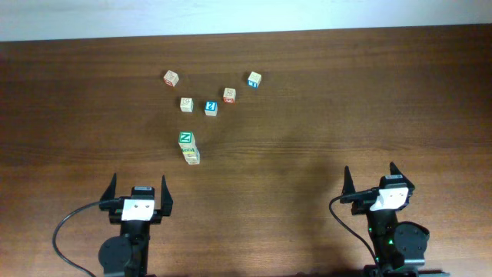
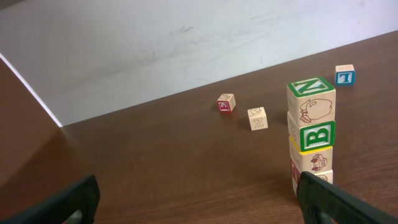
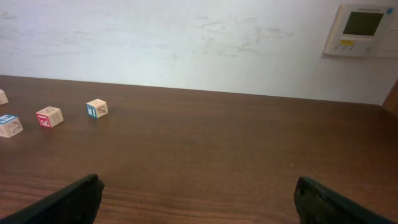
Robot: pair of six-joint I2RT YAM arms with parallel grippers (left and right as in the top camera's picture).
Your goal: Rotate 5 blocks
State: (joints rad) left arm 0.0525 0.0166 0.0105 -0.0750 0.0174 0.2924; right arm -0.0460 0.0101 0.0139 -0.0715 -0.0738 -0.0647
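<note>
Overhead: blue-faced cube (image 1: 211,107) sits between tan block (image 1: 186,103) and red-framed block (image 1: 229,95).

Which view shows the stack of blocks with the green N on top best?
The left wrist view: the stack stands side-on, its levels visible. The overhead view shows mainly its top. The right wrist view misses it.

Tall block stack (image 2: 311,127) rising ahead of left hand (image 1: 138,178), toward its right finger side, wide lane left of the stack, loose cubes (image 1: 211,107) clustered beyond with narrow gaps, open surface (image 1: 361,100) ahead of right hand (image 1: 370,168), unobstructed
</note>
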